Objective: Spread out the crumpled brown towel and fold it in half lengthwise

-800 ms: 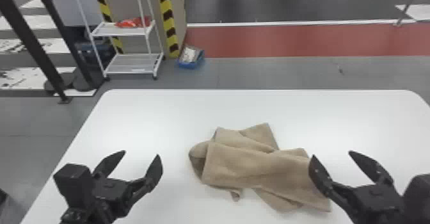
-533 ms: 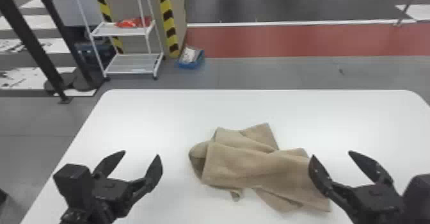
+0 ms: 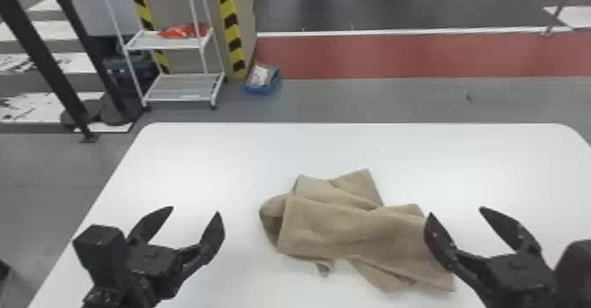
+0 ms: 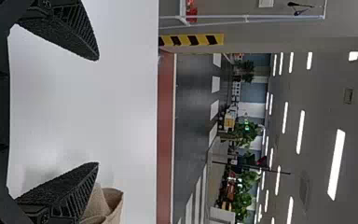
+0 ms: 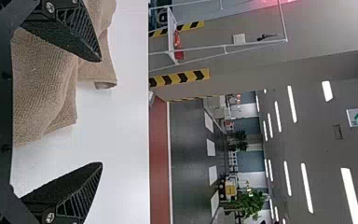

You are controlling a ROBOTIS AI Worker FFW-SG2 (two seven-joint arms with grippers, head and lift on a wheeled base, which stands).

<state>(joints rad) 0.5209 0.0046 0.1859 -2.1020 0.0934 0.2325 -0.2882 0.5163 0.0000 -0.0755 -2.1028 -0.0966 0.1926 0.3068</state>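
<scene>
We see a white table (image 3: 198, 166) with the brown towel (image 3: 352, 228) lying crumpled near its middle, reaching towards our right gripper; its layers cross at uneven angles, with folds across the top, a rounded bulge at the left end and 1 small curled bit poking out at the near edge.

Our left gripper (image 3: 195, 210) is to the left of the towel, apart from it; its 2 black fingers are spread wide, with nothing between them. Our right gripper (image 3: 456, 211) is at the towel's right end; its 2 fingers are also wide apart and grip nothing; the inner finger overlaps the cloth in the head view, though we cannot tell whether they touch.

Beyond the table, on the left, stands a white rack (image 3: 180, 87) with something red (image 3: 176, 32) on its upper shelf; a blue container (image 3: 262, 88) sits on the floor just beside it.
</scene>
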